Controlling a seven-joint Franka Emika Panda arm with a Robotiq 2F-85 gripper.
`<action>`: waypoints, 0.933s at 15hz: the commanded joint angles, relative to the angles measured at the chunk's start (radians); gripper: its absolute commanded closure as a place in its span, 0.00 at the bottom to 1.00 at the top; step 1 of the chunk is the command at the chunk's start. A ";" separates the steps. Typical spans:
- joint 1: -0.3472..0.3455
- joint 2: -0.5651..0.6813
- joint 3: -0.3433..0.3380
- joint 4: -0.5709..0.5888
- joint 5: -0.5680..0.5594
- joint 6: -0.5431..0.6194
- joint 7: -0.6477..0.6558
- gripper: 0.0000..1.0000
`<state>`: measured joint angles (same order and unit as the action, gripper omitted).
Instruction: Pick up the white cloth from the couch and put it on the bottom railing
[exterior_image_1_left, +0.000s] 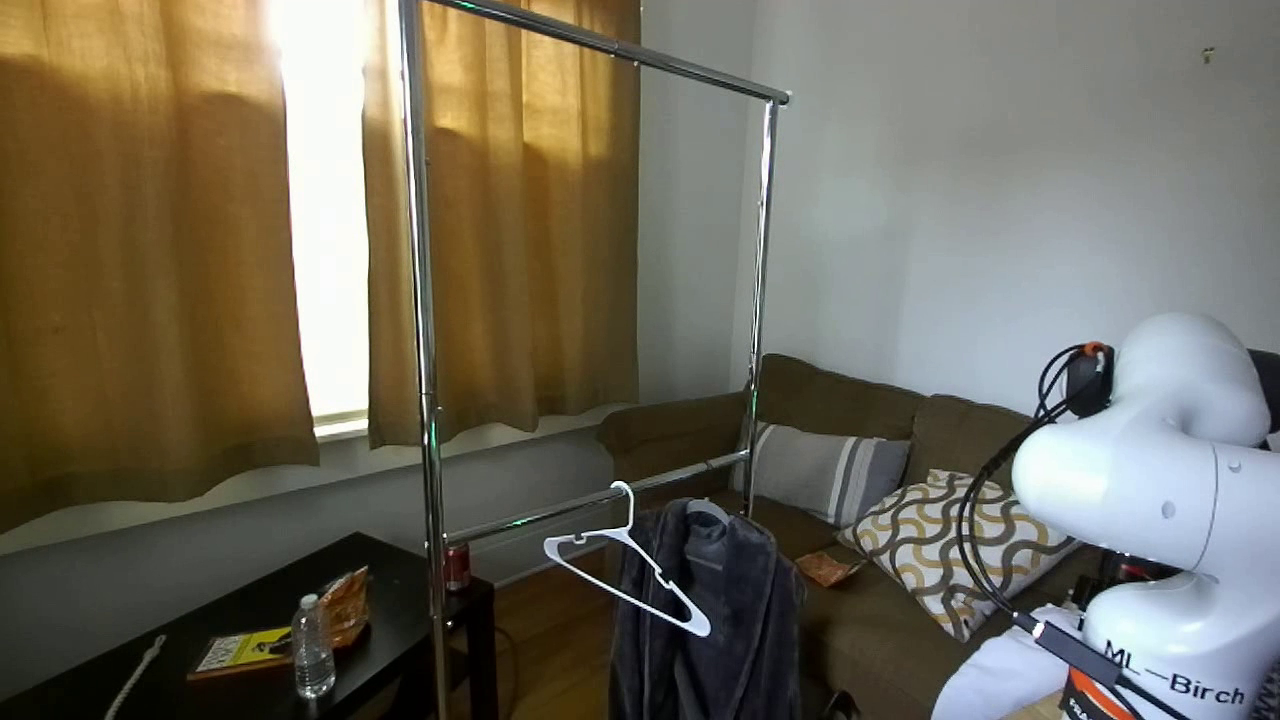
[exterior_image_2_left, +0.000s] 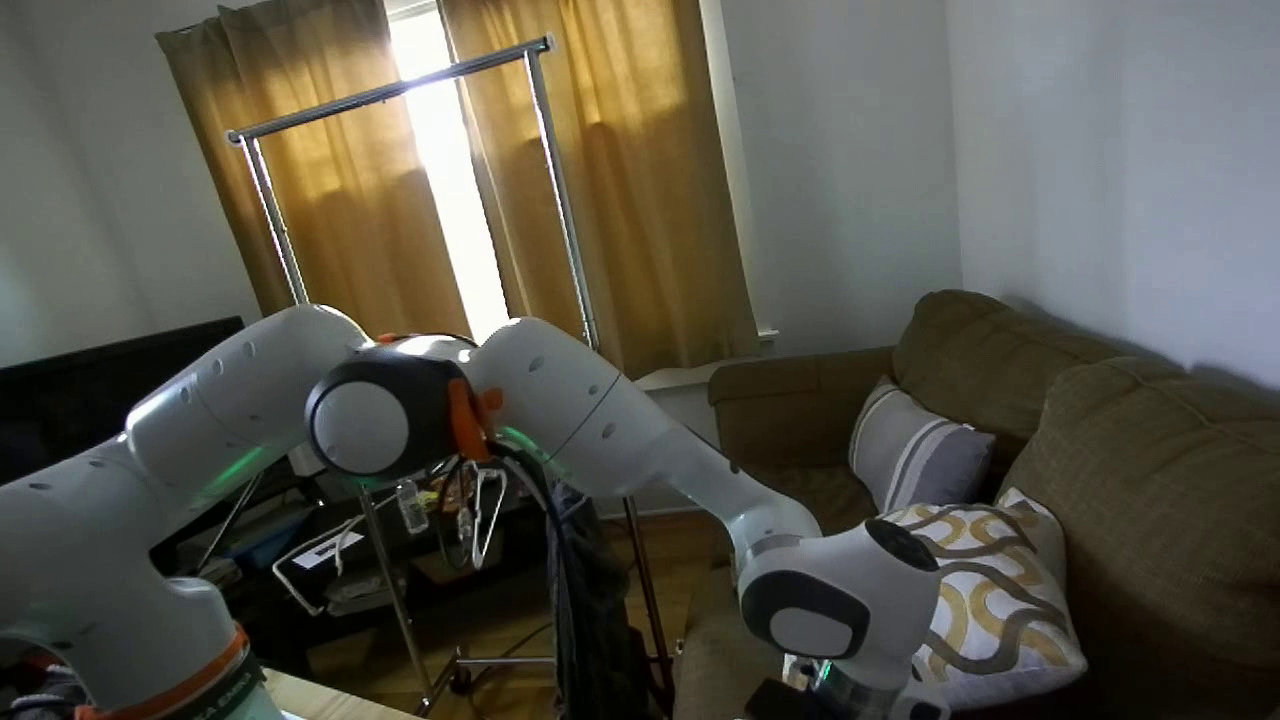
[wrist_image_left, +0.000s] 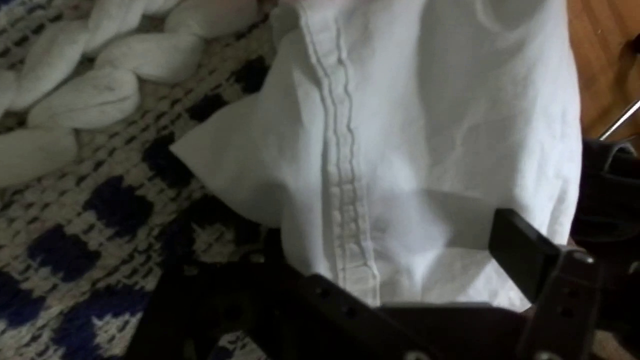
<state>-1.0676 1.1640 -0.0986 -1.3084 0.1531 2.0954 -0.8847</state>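
The white cloth (wrist_image_left: 400, 125) fills the middle of the wrist view, crumpled, with a stitched seam. My gripper (wrist_image_left: 395, 242) is open, its dark fingers on either side of the cloth's lower part; I cannot tell whether they touch it. White fabric (exterior_image_1_left: 995, 665) also shows beside the arm in an exterior view. The brown couch (exterior_image_1_left: 875, 620) shows in both exterior views (exterior_image_2_left: 1150, 480); my hand is low over it, fingers hidden. The bottom railing (exterior_image_1_left: 530, 518) is the rack's lower crossbar. A white hanger (exterior_image_1_left: 630, 590) and the dark grey garment (exterior_image_1_left: 700, 630) hang there.
A cream and dark-blue woven fabric (wrist_image_left: 115, 205) with white braids (wrist_image_left: 85, 95) lies beside the cloth. Cushions (exterior_image_1_left: 960, 540) rest on the couch. The rack's tall posts (exterior_image_1_left: 425, 400) stand before a dark table (exterior_image_1_left: 300, 610) with a bottle (exterior_image_1_left: 312, 645).
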 joint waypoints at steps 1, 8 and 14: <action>-0.029 0.056 0.027 0.088 -0.016 -0.094 -0.005 0.26; -0.019 0.074 0.024 0.131 -0.009 -0.170 0.022 0.70; 0.004 0.007 0.020 0.043 0.024 -0.124 0.091 1.00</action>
<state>-1.0681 1.2084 -0.0829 -1.2157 0.1558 1.9560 -0.8251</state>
